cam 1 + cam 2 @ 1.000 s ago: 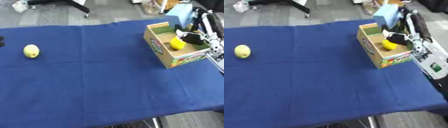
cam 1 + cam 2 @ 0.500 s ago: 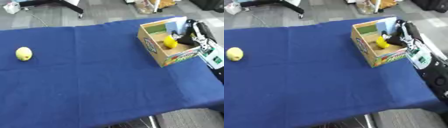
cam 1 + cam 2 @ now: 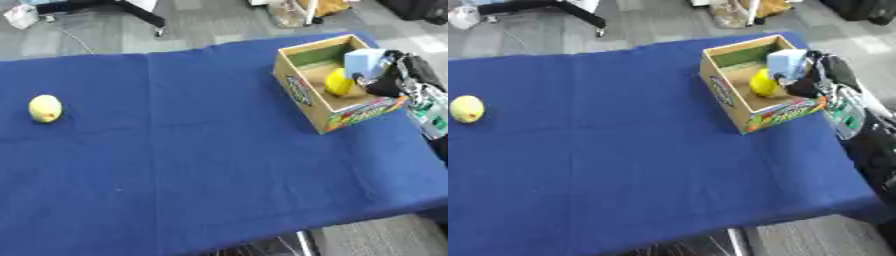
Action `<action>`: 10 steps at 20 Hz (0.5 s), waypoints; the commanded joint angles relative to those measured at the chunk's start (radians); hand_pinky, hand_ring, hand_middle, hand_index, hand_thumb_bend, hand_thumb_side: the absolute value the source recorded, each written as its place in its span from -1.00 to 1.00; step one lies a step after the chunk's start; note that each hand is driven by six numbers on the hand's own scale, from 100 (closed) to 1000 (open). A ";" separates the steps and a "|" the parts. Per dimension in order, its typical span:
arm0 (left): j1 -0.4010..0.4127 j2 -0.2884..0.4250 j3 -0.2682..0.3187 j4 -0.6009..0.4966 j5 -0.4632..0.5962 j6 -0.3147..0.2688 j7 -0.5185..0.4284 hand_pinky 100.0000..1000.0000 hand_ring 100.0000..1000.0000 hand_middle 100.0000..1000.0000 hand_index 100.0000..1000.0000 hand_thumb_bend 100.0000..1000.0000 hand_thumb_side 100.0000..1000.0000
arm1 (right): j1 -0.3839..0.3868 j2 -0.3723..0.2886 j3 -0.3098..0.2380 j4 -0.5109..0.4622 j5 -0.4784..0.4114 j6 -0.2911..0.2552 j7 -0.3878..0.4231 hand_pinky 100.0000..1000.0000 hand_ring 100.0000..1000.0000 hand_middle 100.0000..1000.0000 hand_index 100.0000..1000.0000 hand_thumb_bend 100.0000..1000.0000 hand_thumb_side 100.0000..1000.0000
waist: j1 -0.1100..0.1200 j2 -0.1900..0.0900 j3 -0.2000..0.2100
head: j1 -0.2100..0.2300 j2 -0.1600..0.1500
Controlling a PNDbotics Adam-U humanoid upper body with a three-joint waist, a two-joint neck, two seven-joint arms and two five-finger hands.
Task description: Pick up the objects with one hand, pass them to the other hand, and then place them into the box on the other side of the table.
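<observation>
A yellow lemon-like fruit (image 3: 45, 108) lies alone on the blue cloth at the far left. An open cardboard box (image 3: 308, 95) with a printed front stands at the right side of the table. Inside it sits a yellow rounded object (image 3: 339, 82). A light blue block (image 3: 363, 62) shows at the box's right wall. My right hand (image 3: 390, 83) reaches over that wall from the right, right beside the yellow object; whether it holds the object is blurred. My left hand shows in no view.
The blue cloth (image 3: 192, 165) covers the table down to its near edge. Past the far edge is grey floor with a black stand base (image 3: 105, 7) and a bag (image 3: 293, 11). My right forearm (image 3: 859, 125) runs along the table's right edge.
The whole picture has shifted, so the camera moved. My right hand has moved lower at the box's right wall with the yellow object beside it; the fruit at the left lies as before.
</observation>
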 commanded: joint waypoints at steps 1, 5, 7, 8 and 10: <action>-0.003 0.012 0.017 -0.017 -0.009 0.001 0.004 0.42 0.29 0.21 0.38 -0.10 0.06 | 0.005 -0.064 -0.023 -0.064 0.008 0.000 -0.013 0.56 0.13 -0.11 0.82 -0.05 0.05 | 0.008 -0.007 -0.002 | 0.001 -0.003; 0.000 0.012 0.019 -0.017 -0.014 0.003 0.004 0.42 0.29 0.21 0.37 -0.10 0.06 | 0.036 -0.093 -0.032 -0.157 -0.021 -0.011 0.002 0.60 0.17 -0.07 0.84 0.00 0.03 | 0.007 -0.007 -0.004 | 0.002 -0.003; 0.002 0.013 0.019 -0.017 -0.017 0.006 0.004 0.42 0.29 0.21 0.37 -0.10 0.06 | 0.048 -0.109 -0.034 -0.205 -0.020 -0.019 0.019 0.63 0.21 -0.03 0.86 0.03 0.02 | 0.007 -0.006 -0.004 | 0.002 -0.003; 0.002 0.014 0.020 -0.017 -0.019 0.008 0.004 0.42 0.29 0.20 0.37 -0.10 0.06 | 0.055 -0.117 -0.037 -0.233 -0.020 -0.023 0.030 0.64 0.22 -0.01 0.87 0.04 0.00 | 0.007 -0.006 -0.005 | 0.003 -0.003; 0.004 0.017 0.023 -0.017 -0.025 0.012 0.007 0.42 0.29 0.20 0.37 -0.10 0.06 | 0.069 -0.131 -0.045 -0.286 -0.022 -0.026 0.051 0.65 0.24 0.01 0.88 0.06 -0.05 | 0.007 -0.006 -0.006 | 0.004 -0.003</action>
